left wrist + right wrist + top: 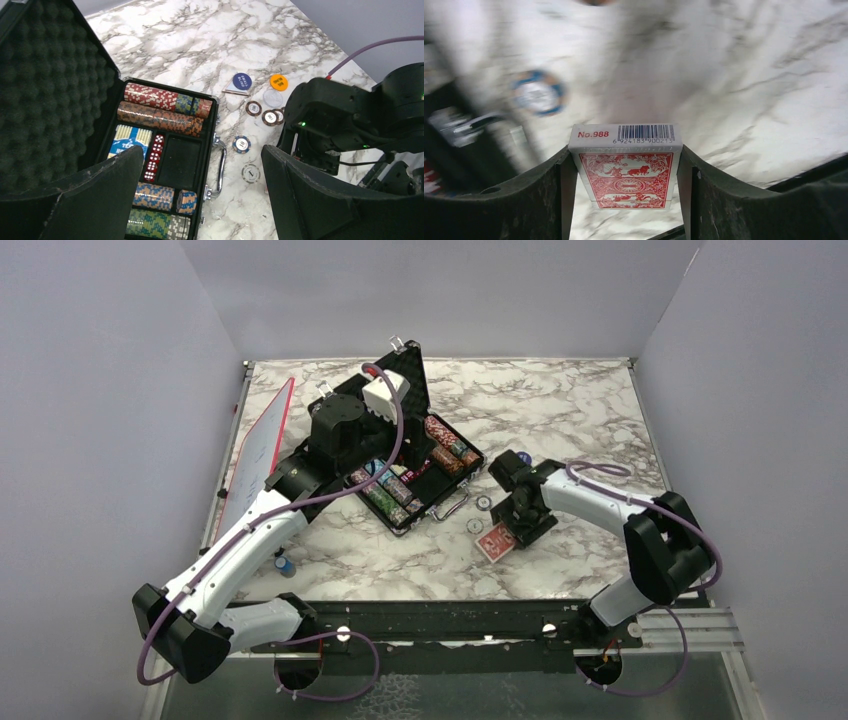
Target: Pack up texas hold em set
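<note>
The black silver-edged briefcase [440, 475] lies open, its foam lid [45, 95] raised. It holds rows of poker chips [160, 117], red dice [155, 156], a blue card deck [127, 142] and one bare compartment [180, 162]. My left gripper [200, 167] is open and empty high above the case's back, by its raised lid. My right gripper [625, 175] is shut on a red-backed card box [625, 165], held just above the table right of the case [495, 543]. Loose chips [241, 144], a blue disc [242, 81] and an orange disc [279, 82] lie on the marble.
A red-edged white board [258, 450] leans at the table's left side. A small blue-tipped tool [285, 565] lies near the left arm. Grey walls enclose the marble table [560, 410]. The right wrist view's background is blurred.
</note>
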Available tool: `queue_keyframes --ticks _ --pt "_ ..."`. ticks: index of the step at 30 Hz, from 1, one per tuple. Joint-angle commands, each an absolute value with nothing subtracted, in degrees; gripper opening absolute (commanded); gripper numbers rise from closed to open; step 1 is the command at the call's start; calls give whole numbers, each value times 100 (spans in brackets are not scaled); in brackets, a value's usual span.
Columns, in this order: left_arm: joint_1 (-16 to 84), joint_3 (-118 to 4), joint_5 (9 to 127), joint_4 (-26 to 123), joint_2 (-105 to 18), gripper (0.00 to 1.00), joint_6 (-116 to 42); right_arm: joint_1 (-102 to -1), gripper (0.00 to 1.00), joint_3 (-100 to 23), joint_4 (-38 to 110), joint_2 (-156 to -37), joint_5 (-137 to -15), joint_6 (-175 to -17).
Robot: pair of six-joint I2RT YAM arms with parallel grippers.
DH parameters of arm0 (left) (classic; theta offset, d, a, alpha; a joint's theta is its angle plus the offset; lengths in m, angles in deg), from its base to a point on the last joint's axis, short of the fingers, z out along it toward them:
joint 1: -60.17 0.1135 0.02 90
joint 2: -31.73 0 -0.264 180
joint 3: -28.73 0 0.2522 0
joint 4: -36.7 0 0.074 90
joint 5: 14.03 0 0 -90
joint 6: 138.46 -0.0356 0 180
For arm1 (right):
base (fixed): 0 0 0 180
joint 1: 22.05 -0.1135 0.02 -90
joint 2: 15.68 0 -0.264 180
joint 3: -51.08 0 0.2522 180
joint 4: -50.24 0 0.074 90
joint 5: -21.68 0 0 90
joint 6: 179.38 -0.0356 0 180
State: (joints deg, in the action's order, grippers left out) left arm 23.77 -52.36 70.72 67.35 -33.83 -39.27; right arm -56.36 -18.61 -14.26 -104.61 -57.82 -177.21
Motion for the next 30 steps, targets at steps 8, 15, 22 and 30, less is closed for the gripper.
queue_keyframes --ticks 8,15,22,30 --pt "2381 -6717 8749 7210 -3524 91 -3645 -5922 41 -4546 -1796 -11404 -5104 -16823" --pt "2378 -7020 9286 7292 -3413 91 -3716 -6101 41 -5936 -2028 -12509 -4874 -16784" --pt "2378 -7074 9354 7406 -3420 91 -3763 -6288 43 -6834 -2316 -13318 -4723 -16963" --pt "2378 -7057 9342 7487 -3397 91 -3923 -6448 45 -7255 -2709 -13864 -4537 -17465"
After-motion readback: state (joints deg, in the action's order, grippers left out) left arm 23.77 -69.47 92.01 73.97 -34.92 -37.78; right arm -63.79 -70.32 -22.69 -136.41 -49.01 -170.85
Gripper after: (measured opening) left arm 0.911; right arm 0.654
